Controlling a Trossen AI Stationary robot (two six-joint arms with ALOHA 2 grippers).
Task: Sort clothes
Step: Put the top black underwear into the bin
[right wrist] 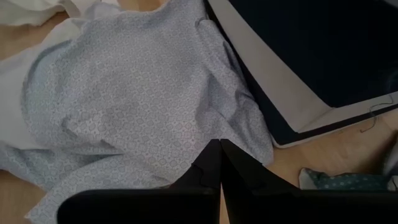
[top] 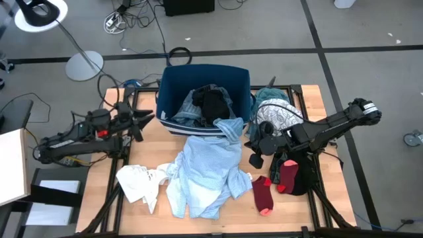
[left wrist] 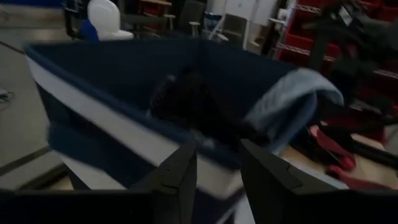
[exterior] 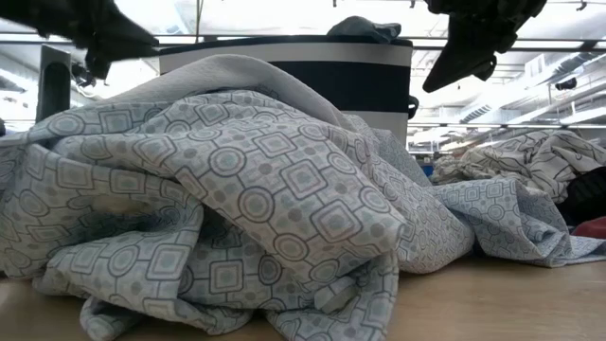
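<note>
Just beside the right gripper [top: 256, 156], in the high view, a light blue shirt [top: 208, 173] is spreading from the bin [top: 173, 79] across the table [top: 310, 99]. That gripper is hanging pinched together over the shirt's edge, grasping nothing. Two dark red socks [top: 263, 194] are lying near it, along with a black piece [top: 301, 184], and a white-patterned piece [top: 281, 117] and a teal one [top: 268, 96] are bunching beside its arm. One white tee [top: 140, 180] is lying well apart from it. The left gripper [top: 144, 119] is moving by the bin's near corner, fingers parted and empty. Inside the bin, a black garment [top: 213, 104] and a blue one [top: 188, 109] are piling up.

In the low view, the patterned shirt [exterior: 237, 189] is filling the foreground in front of the striped bin [exterior: 284, 66].

In the left wrist view, the parted fingers [left wrist: 177, 177] are pointing at the bin wall [left wrist: 106, 124], close ahead.

In the right wrist view, the touching fingers [right wrist: 208, 171] are hovering directly over the shirt [right wrist: 137, 99].

Sorting is looking barely underway: by my judgement most pieces are waiting loose or heaped, with no clear groups formed.
</note>
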